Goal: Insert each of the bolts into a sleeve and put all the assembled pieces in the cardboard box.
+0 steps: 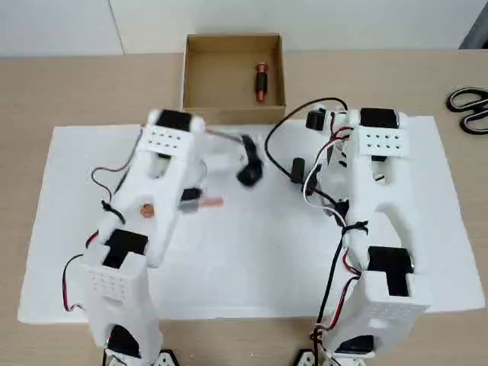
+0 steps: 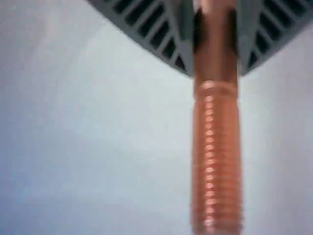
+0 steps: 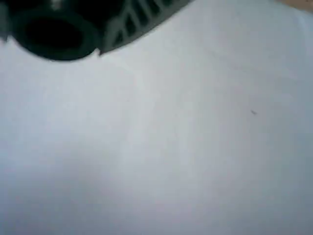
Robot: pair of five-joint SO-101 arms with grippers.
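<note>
My left gripper (image 2: 215,44) is shut on a copper bolt (image 2: 216,156), whose threaded shank points away from the jaws over the white mat. In the high view this bolt (image 1: 207,202) sticks out to the right of the left arm, just above the mat. My right gripper (image 3: 73,29) is shut on a black sleeve (image 3: 54,34), its open bore facing the camera; from above it is a dark piece (image 1: 297,169). No other black sleeve sits between the arms. The cardboard box (image 1: 195,72) at the back holds one assembled piece (image 1: 261,82).
A white mat (image 1: 252,259) covers the table's middle. A copper-coloured piece (image 1: 146,210) shows by the left arm. Scissors (image 1: 469,107) lie at the far right on the bare tabletop. Black cables (image 1: 305,114) loop near the right arm's wrist.
</note>
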